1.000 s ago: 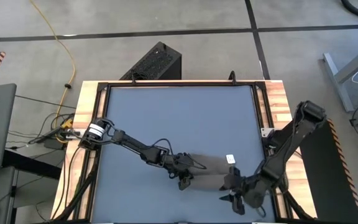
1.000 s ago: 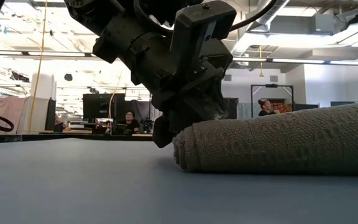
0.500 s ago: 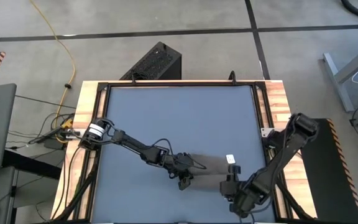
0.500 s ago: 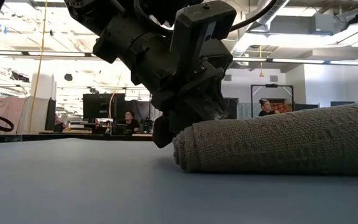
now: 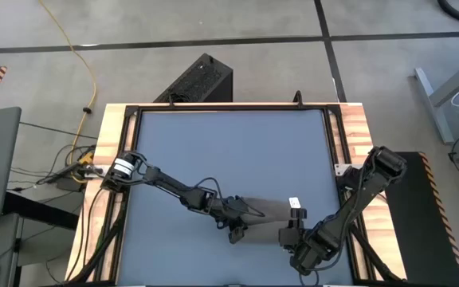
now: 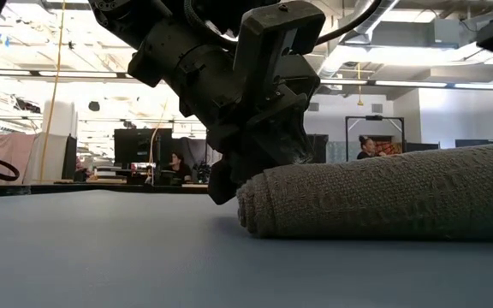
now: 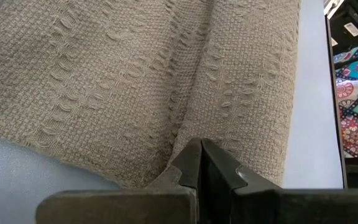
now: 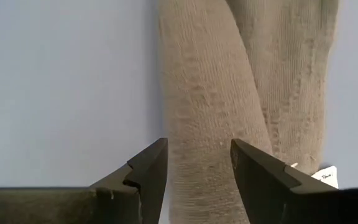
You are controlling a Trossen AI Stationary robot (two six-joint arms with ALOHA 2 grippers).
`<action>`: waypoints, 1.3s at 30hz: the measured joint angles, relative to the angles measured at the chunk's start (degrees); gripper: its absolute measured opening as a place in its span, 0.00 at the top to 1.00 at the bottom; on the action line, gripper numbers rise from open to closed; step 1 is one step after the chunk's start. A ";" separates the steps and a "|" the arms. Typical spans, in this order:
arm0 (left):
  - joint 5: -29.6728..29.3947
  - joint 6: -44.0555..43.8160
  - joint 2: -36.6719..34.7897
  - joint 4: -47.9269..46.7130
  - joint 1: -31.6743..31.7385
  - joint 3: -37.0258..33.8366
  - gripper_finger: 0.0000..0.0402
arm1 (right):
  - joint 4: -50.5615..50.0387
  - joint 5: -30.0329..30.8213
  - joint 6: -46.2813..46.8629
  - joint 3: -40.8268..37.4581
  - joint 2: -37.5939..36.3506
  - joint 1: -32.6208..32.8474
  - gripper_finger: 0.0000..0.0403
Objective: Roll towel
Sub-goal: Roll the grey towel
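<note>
The right gripper (image 5: 289,236) sits nearest the table's front edge, at about 5 o'clock on the blue mat (image 5: 229,151). Its fingers (image 8: 146,167) are spread apart, and in the right wrist view the end of the towel (image 8: 229,106) lies between and just beyond them; whether they touch the cloth cannot be told. A small white tag (image 8: 325,176) shows beside one finger, and in the high view the tag (image 5: 295,203) lies at the towel's right end, at the right gripper's 12 o'clock.

The towel (image 5: 263,211) lies rolled into a low log across the front part of the mat, running from 9 to 3 o'clock between the two grippers. In the low view its rolled end (image 6: 255,205) faces the camera and rests flat on the mat.

The left gripper (image 5: 236,229) is at the towel's left end, at about 6 o'clock on the mat. Its fingers (image 7: 194,163) are pressed together, tips against the cloth at the fold where the roll meets the outer layer. In the low view the gripper (image 6: 222,184) touches the roll's end.

Farther off, beyond the table, people (image 6: 178,164) sit at desks in the room.
</note>
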 joint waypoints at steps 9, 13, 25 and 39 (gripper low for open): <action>0.03 0.01 0.00 -0.33 0.00 0.00 1.00 | -3.07 3.76 -1.47 2.27 -0.24 -2.45 0.54; 0.04 0.01 0.00 -1.09 0.00 0.00 1.00 | -6.16 3.76 -1.09 2.27 0.79 -4.13 0.58; 0.54 -0.42 0.00 -1.28 0.00 0.00 1.00 | 5.27 0.91 4.59 -6.08 1.01 -3.19 0.87; 1.09 -0.48 0.07 -2.58 1.38 0.00 1.00 | 5.33 1.01 16.88 -7.08 1.01 3.33 0.92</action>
